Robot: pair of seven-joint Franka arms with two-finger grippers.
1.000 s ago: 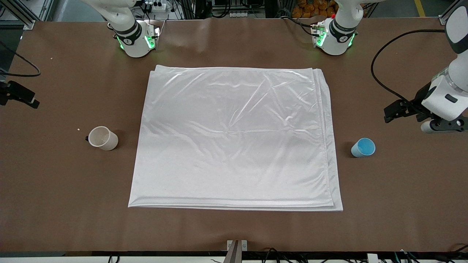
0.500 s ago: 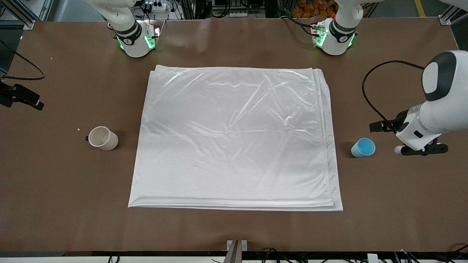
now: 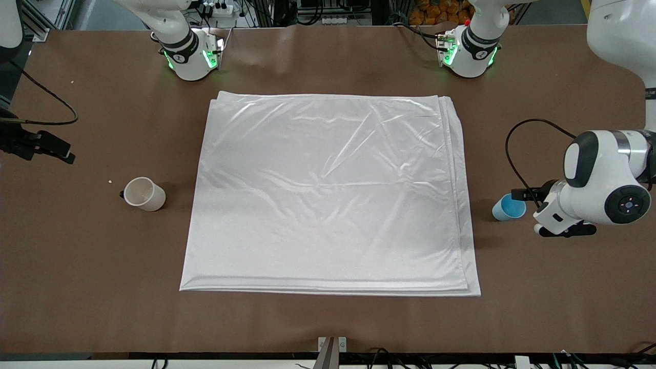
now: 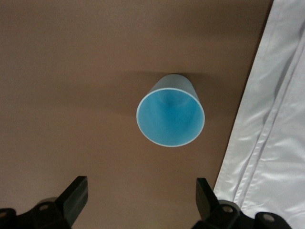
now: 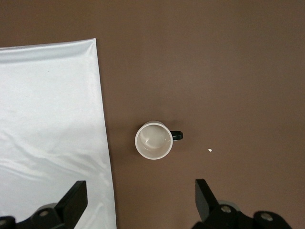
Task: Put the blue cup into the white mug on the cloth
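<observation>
The brown table has a flat, matte top. Across its middle lies the cloth, a big, glossy white, roughly square sheet with faint creases and stacked folded edges showing along the side toward the left arm's end. Off the cloth toward the right arm's end stands the white mug, a cream cylinder with a pale inside and a small black handle; a tiny pale crumb lies on the table near it. Off the cloth toward the left arm's end stands the blue cup, upright, tapered and handleless, light blue outside and brighter blue within.

The left gripper hangs just beside and above the blue cup, fingers spread wide and holding nothing; a second ago it was higher up, and it has since come down toward the cup. The right gripper is high over the mug, I think, fingers wide and empty. Cloth, mug and cup have not shifted.
</observation>
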